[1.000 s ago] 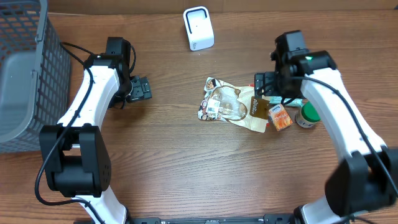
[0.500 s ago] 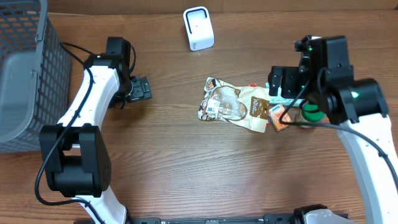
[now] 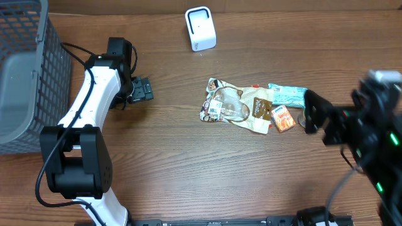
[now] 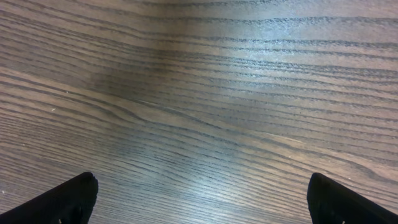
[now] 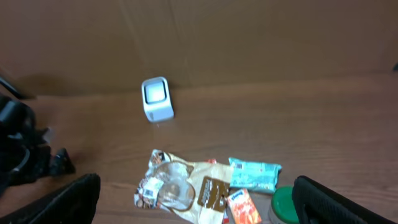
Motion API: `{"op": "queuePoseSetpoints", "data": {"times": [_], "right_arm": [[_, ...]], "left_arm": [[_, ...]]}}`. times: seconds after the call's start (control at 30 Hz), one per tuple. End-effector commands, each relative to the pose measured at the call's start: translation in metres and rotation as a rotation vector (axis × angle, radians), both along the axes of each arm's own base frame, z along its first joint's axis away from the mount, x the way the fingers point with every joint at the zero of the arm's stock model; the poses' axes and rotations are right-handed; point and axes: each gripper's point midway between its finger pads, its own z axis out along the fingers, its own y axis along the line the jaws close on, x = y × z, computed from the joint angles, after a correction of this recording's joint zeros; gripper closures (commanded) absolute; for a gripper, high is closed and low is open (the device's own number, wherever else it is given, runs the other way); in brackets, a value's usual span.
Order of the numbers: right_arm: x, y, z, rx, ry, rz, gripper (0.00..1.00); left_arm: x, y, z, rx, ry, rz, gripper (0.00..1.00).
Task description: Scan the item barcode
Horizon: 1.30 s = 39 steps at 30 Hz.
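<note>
Right gripper (image 3: 321, 119) hangs high at the right; left gripper (image 3: 143, 89) sits low over the table (image 3: 188, 169). Both gape wide, empty. One scanner (image 3: 200, 29), four items (image 3: 229, 107).

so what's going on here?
Nothing is held yet. Both are open: the left claw hangs over bare table on the basket side, and the right claw sits high above the item pile of snack bag, teal packet, orange box and green-lidded jar. The scanner stands at the back, apart from the pile.
</note>
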Motion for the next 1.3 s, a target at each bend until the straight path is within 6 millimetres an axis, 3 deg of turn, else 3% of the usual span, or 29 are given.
{"op": "queuePoseSetpoints", "data": {"times": [0.0, 0.2, 0.4, 0.5, 0.57, 1.03, 1.17, 1.27], "right_arm": [[-0.023, -0.007, 0.016, 0.011, -0.078, -0.013, 0.00], [-0.057, -0.013, 0.034, 0.031, -0.183, -0.013, 0.00], [-0.058, -0.013, 0.032, 0.026, -0.176, -0.015, 0.00], [-0.064, -0.041, 0.029, -0.068, -0.182, -0.146, 0.00], [-0.073, -0.044, 0.027, -0.071, -0.181, -0.152, 0.00], [-0.147, -0.050, -0.051, -0.121, 0.071, -0.103, 0.00], [-0.150, -0.051, -0.036, -0.092, -0.056, -0.110, 0.00], [-0.139, -0.049, -0.019, -0.053, -0.221, -0.118, 0.00]], "left_arm": [[0.002, 0.003, 0.009, 0.011, -0.022, 0.000, 0.00], [0.002, 0.003, 0.009, 0.011, -0.022, 0.000, 0.00], [0.002, 0.003, 0.009, 0.011, -0.022, 0.000, 0.00], [0.002, 0.003, 0.009, 0.011, -0.022, 0.000, 0.00], [0.002, 0.003, 0.009, 0.011, -0.022, 0.000, 0.00], [0.002, 0.003, 0.009, 0.011, -0.022, 0.000, 0.01], [0.002, 0.003, 0.009, 0.011, -0.022, 0.000, 0.00], [0.002, 0.003, 0.009, 0.011, -0.022, 0.000, 0.00]]}}
